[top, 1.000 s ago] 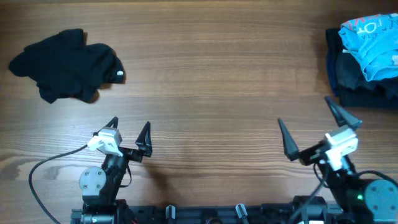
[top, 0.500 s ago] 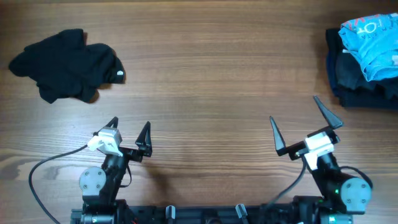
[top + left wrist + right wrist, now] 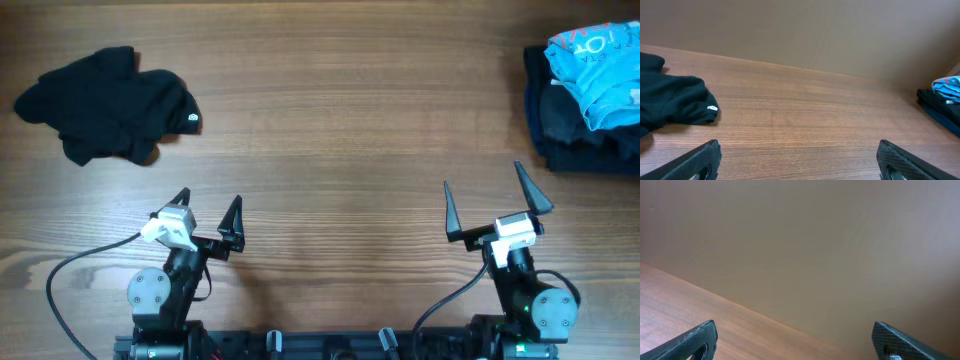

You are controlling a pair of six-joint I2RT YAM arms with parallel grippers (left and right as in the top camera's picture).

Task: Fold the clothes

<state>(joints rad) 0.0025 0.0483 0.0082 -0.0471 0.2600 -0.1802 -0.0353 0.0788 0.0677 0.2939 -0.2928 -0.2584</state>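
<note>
The light blue shirt (image 3: pixel 597 62) lies crumpled on a pile of dark clothes at the table's far right edge, partly cut off by the frame. A corner of it shows in the left wrist view (image 3: pixel 947 83). My left gripper (image 3: pixel 210 207) is open and empty near the front edge, left of centre; its view (image 3: pixel 797 156) shows bare wood between the fingers. My right gripper (image 3: pixel 485 192) is open and empty near the front edge, well short of the shirt. Its own view (image 3: pixel 795 335) shows only table and wall.
A crumpled black garment (image 3: pixel 105 100) with a small white tag lies at the far left, also in the left wrist view (image 3: pixel 670 100). The dark folded pile (image 3: pixel 575 130) sits under the blue shirt. A wall rises behind the wooden table (image 3: pixel 340 120).
My right arm has lowered toward the table and turned to face straight ahead, gripper still open. The left arm and the clothes have not moved.
</note>
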